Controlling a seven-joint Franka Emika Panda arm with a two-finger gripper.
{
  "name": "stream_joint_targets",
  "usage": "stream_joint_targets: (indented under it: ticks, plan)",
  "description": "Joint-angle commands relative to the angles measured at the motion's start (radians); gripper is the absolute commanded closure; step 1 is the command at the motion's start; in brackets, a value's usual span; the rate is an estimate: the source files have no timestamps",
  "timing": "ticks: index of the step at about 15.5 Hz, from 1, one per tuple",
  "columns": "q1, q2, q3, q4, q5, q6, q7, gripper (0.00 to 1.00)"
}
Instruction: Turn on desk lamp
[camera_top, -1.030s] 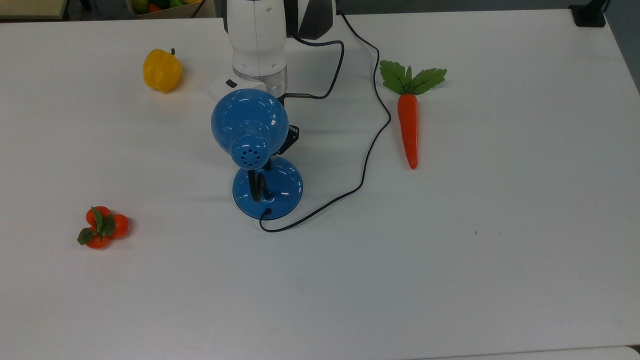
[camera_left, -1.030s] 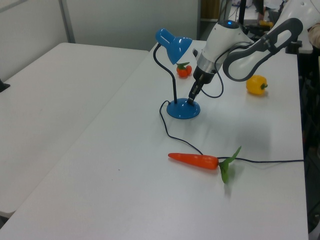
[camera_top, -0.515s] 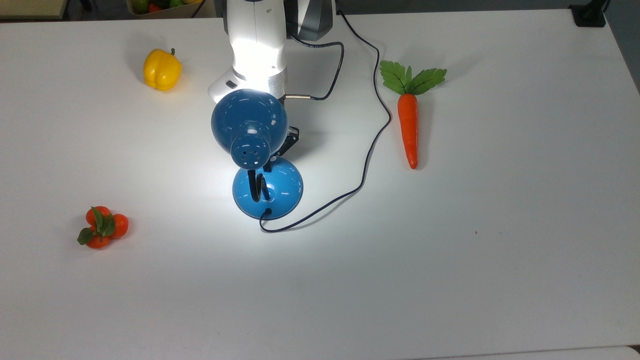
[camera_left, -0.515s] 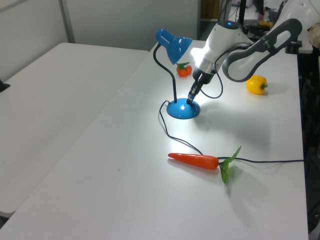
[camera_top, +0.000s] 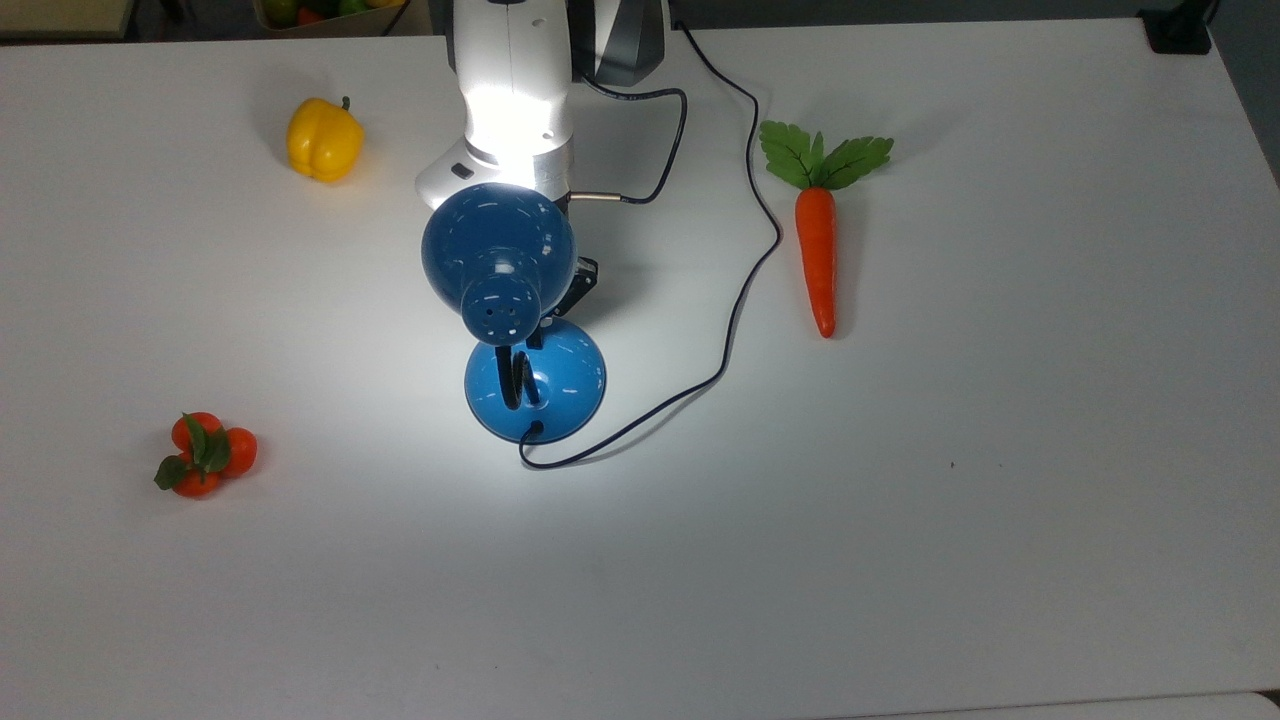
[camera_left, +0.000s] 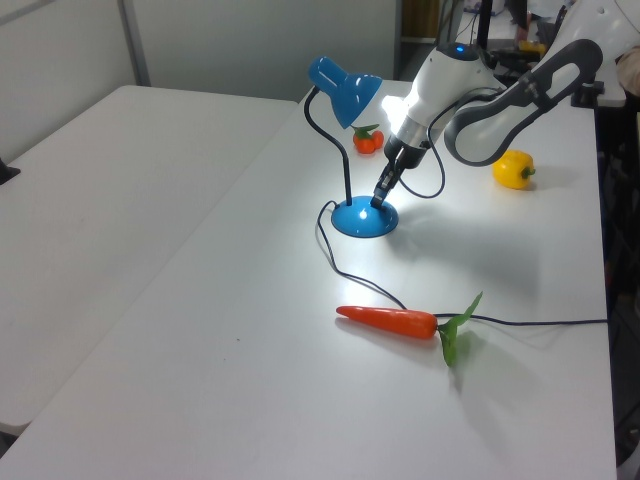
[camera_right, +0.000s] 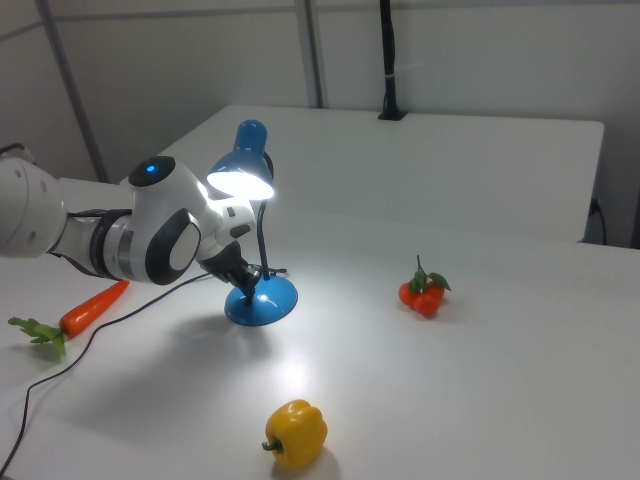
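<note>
So the glossy blue dome-shade desk lamp is lit, standing mid white table, light pooling around its round base. The black pincer sits tip-down on that base; it's clenched shut. Pressing step looks done to me, so next is probably just lifting straight off without nudging the base. Count: one lamp, one orange carrot, one yellow pepper, one tomato cluster.

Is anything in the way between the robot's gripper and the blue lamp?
No, nothing visible is in the way. The gripper is already down at the round base of the desk lamp, and the lamp is shining. The carrot, the yellow pepper and the little tomatoes all lie well off to the sides.
</note>
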Motion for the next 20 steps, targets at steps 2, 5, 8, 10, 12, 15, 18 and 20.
stream_joint_targets:
  ticks: [2, 5, 8, 10, 12, 15, 18, 20]
  plan:
    - [-0.001, -0.027, -0.002, -0.001, -0.012, -0.067, 0.019, 1.00]
    - [0.002, -0.090, 0.000, 0.003, -0.012, -0.246, 0.020, 1.00]
    - [0.014, -0.159, 0.000, 0.010, -0.015, -0.438, 0.019, 1.00]
    - [0.016, -0.211, 0.001, 0.013, -0.026, -0.556, 0.017, 1.00]
    - [0.017, -0.261, 0.006, 0.039, -0.028, -0.690, 0.017, 1.00]
    - [0.051, -0.318, 0.006, 0.106, -0.028, -0.866, 0.008, 1.00]
    - [0.053, -0.331, 0.007, 0.239, -0.019, -1.030, -0.010, 1.00]
    - [0.053, -0.331, 0.006, 0.325, -0.009, -1.133, -0.059, 1.00]
